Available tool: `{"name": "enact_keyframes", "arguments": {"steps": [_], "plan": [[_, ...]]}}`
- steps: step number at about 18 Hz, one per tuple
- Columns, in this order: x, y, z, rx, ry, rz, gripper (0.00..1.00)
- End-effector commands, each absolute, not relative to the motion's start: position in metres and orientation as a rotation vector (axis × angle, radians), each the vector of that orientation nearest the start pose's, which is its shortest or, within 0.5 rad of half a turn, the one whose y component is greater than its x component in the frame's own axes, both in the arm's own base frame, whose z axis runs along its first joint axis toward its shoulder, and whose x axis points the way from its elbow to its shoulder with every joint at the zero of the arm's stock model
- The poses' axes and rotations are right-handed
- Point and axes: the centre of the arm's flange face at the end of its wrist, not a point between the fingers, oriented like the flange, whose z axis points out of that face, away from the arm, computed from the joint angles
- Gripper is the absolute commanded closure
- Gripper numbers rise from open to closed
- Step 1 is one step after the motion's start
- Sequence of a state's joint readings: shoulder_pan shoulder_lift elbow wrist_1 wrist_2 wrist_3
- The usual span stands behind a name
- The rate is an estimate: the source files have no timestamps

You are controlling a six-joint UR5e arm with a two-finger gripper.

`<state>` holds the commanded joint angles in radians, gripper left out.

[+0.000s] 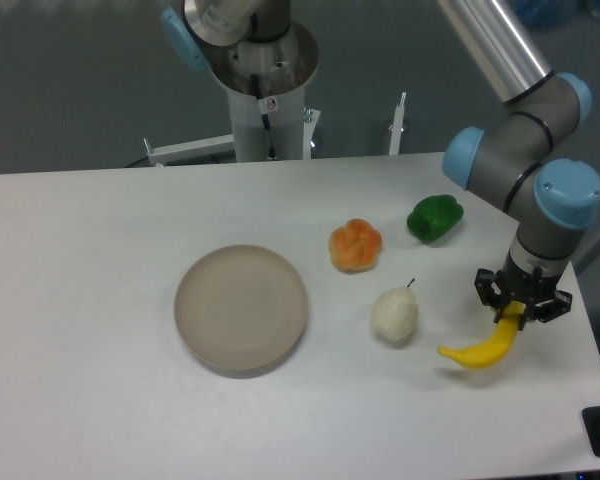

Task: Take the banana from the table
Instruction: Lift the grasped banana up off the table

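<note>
The bright yellow banana [483,349] hangs at the right side of the white table [100,300], its upper end pinched in my gripper [516,311]. The gripper is shut on that end, pointing straight down. The banana's free tip points left, toward the whitish pear [394,314], and seems to hover just above the tabletop over a faint shadow. The gripper's fingertips are partly hidden behind the fruit.
A round grey-beige plate [241,308] lies mid-table. An orange lobed fruit [355,245] and a green pepper [435,218] sit behind the pear. The table's right edge runs close beside the gripper. The arm's base column [268,100] stands at the back.
</note>
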<state>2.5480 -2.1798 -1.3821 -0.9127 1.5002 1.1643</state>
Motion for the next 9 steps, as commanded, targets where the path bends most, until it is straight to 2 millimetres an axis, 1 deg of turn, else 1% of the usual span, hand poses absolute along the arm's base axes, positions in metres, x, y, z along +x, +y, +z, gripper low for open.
{"name": "enact_keyframes", "arguments": {"steps": [2,3,4,5,6,9], "plan": [[-0.514,0.525,0.294,-2.924,0.304,0.289,0.72],[-0.508,0.528,0.308,-2.912,0.315,0.309,0.72],[-0.504,0.532,0.316,-2.905,0.326,0.317,0.72],[-0.5,0.534,0.321,-2.905,0.334,0.316,0.72],[-0.493,0.537,0.331,-2.897,0.345,0.325,0.72],[-0.486,0.539,0.348,-2.878,0.36,0.353,0.72]]}}
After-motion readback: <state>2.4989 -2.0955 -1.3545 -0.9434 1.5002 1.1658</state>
